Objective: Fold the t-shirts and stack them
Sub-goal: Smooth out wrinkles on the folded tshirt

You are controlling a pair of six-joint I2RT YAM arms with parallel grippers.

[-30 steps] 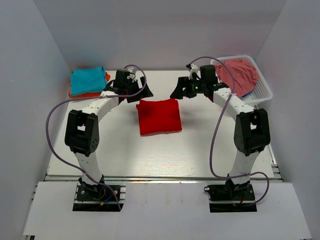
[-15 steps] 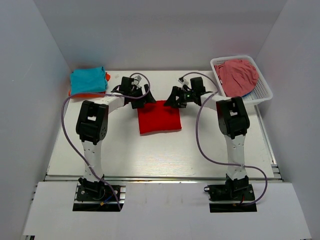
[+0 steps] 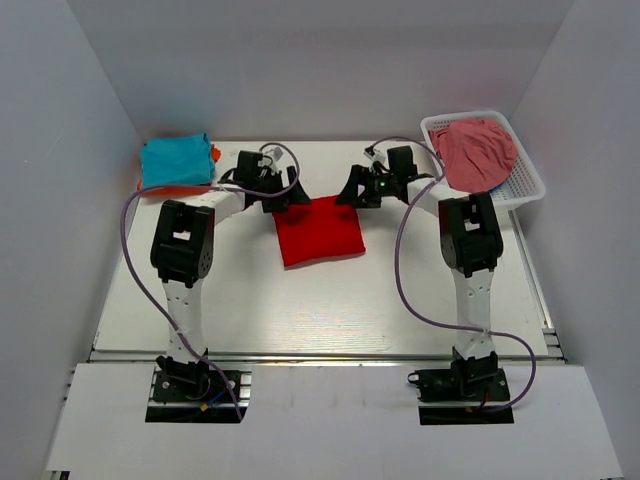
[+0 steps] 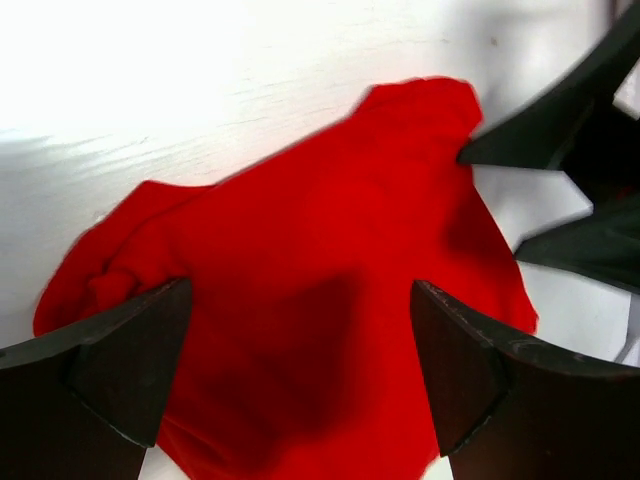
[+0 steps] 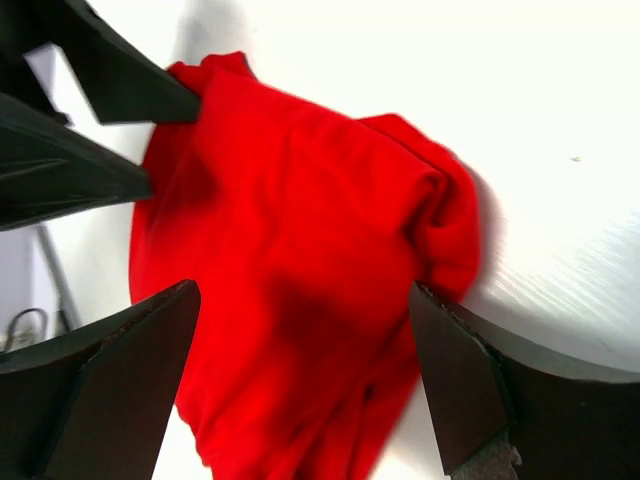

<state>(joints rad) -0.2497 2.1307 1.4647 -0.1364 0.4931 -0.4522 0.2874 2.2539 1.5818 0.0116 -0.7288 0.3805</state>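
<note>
– Jaws of both grippers are spread wide, with nothing pinched. Why are they set so close to the red shirt (image 3: pixel 320 232)?
– The far edge of the folded square is straddled at both ends. The left gripper (image 4: pixel 300 290) is placed over the left corner and the right gripper (image 5: pixel 305 290) over the right. A two-handed lift is probably being prepared, so that the fold is not lost when the shirt is carried to the others.
– Where are those found?
– At the far left corner of the table (image 3: pixel 300 310), a teal shirt (image 3: pixel 175 160) is laid upon an orange shirt (image 3: pixel 213 153). Both are well apart from the red one, which lies flat mid-table.
– What cannot be made out?
– Whether the fingertips touch the cloth is not shown. The orange shirt is mostly covered. A pink cloth (image 3: pixel 478 148) is heaped in the white basket (image 3: pixel 525 185) at the far right, and what garment it is cannot be told. The shirt's edges are blurred in both wrist views.
</note>
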